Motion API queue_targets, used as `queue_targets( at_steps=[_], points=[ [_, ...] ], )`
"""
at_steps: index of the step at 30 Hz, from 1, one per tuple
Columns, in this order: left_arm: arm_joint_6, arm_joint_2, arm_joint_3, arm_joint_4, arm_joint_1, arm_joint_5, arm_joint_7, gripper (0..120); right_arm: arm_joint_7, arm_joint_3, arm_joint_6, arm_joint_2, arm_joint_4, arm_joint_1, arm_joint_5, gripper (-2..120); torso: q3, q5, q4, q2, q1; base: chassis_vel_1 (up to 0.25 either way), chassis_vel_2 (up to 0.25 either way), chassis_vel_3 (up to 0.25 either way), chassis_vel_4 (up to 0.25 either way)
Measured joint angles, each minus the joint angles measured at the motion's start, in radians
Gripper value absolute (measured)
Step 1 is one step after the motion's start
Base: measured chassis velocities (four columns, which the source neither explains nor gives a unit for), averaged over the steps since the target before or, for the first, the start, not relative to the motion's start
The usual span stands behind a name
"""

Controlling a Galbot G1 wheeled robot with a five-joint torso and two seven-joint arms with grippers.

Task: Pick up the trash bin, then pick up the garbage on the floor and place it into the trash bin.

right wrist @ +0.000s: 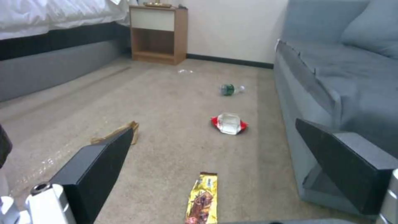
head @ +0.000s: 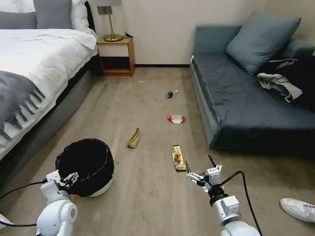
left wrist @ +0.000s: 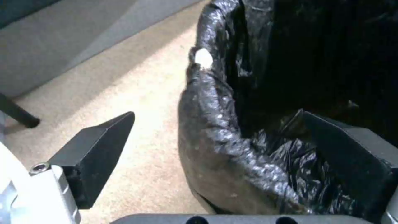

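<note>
Four litter pieces on beige carpet between bed and sofa, with trash bin upright at lower left of head view, mouth facing up, black liner folded over rim, whitish base touching carpet. Left gripper at near rim of bin; left wrist view: fingers spread, one outside the wall over carpet, the other inside the liner, rim between them, not clamped. Right gripper over bare carpet just right of snack wrapper, jaws wide apart, holding nothing. Snack wrapper flat, long axis running away from robot, toward far wall; right wrist view: near end at frame edge between the two fingers. Tan paper bag crumpled, long axis tilted slightly off the wrapper's, between bin and wrapper. Red-and-white packet farther off, long axis crosswise. Green bottle on its side, farthest out, white cap pointing toward sofa. Right wrist view adds small white scrap near nightstand; head view alone takes in white shoe at lower right and clothes on sofa.
</note>
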Motion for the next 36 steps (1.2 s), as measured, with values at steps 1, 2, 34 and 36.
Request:
queue_targets(
  at_steps=[1,2,34,36],
  points=[
    [-0.009,-0.002,0.003,0.007,0.0,0.004,0.005,100,0.0,0.002,0.007,-0.001,0.0,-0.003,0.0,100,0.0,0.0,0.0,0.0,0.0,0.0,0.0,0.0,0.0],
    [-0.009,-0.002,0.003,0.007,0.0,0.004,0.005,100,0.0,0.002,0.007,-0.001,0.0,-0.003,0.0,100,0.0,0.0,0.0,0.0,0.0,0.0,0.0,0.0,0.0],
    [-0.074,-0.013,-0.006,0.001,0.016,0.047,0.023,8,0.066,-0.034,0.118,-0.028,-0.033,-0.006,0.028,100,0.0,-0.0004,0.0,0.0,0.0,0.0,0.0,0.0,0.0],
    [-0.077,-0.012,-0.006,-0.01,0.019,0.045,0.024,8,0.056,-0.034,0.121,-0.032,-0.031,-0.011,0.036,100,0.0,-0.0005,0.0,0.0,0.0,0.0,0.0,0.0,0.0]
  ],
)
